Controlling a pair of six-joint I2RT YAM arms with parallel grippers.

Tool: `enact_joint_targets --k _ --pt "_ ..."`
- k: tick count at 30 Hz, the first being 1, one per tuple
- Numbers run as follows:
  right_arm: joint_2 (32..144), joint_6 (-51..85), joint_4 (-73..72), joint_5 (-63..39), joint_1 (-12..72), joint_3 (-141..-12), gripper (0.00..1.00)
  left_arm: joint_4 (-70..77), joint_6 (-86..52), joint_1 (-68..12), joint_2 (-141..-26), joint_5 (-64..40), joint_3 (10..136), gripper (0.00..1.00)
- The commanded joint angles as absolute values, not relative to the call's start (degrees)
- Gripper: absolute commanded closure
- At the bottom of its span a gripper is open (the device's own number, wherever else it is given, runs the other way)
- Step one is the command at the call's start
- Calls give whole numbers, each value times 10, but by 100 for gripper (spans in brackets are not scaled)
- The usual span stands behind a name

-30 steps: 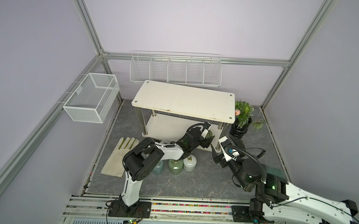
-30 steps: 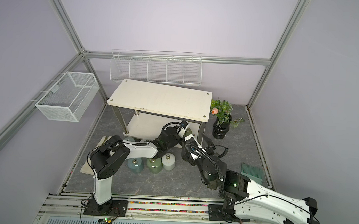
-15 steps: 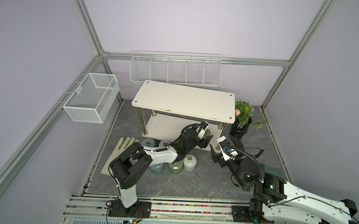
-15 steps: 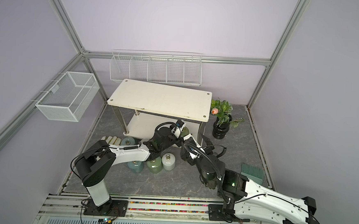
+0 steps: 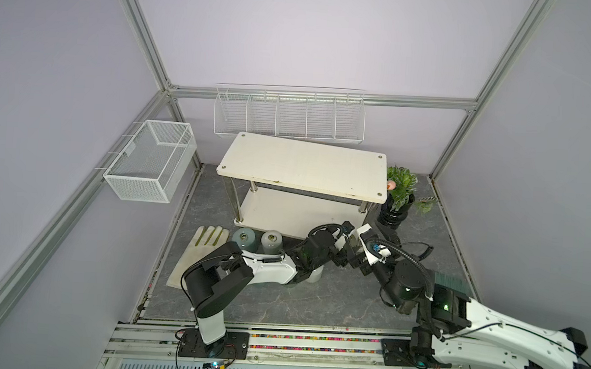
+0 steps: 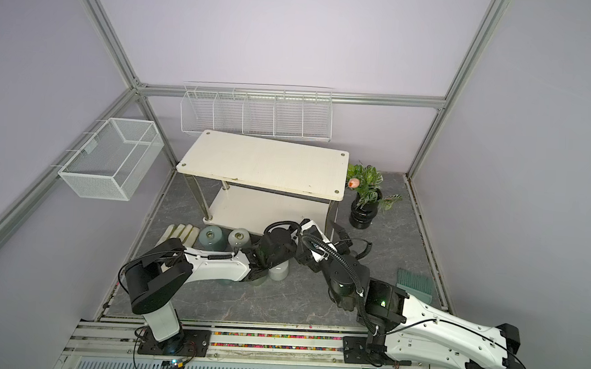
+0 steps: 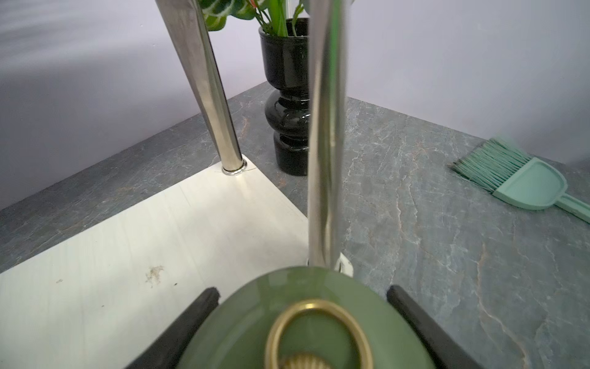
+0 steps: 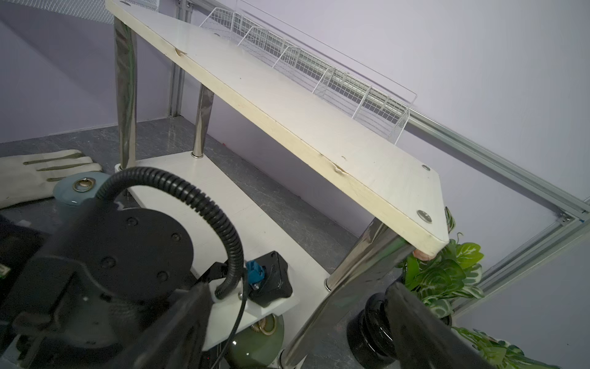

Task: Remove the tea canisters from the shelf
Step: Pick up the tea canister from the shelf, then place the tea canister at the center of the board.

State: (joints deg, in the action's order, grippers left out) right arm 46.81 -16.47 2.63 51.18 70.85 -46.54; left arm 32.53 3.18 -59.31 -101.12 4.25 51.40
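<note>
Left gripper (image 7: pixel 302 290), clamped on the green tea canister (image 7: pixel 249 313), has drawn it to the shelf (image 7: pixel 127 255) corner — post (image 7: pixel 325 159) just past its jaws — seemingly the last off; right gripper (image 8: pixel 297 287) gapes empty.

- We find no text, brand, number or sign that can be read in any view.
- At 9 o'clock in both top views, the basket (image 5: pixel 135 186) carries a small pale tag; any print on it is too small for us to read.
</note>
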Motion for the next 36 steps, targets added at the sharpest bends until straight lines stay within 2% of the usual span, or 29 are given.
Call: enact_joint_targets --k 1,21,36 --pt "472 -157 24 513 706 -480 11 371 29 -603 -981 47 510 35" --pt "474 -138 60 516 706 -493 11 433 -20 -673 -1066 10 524 36" --pt "483 -125 80 517 708 -500 11 445 -37 -683 -1127 -21 541 36"
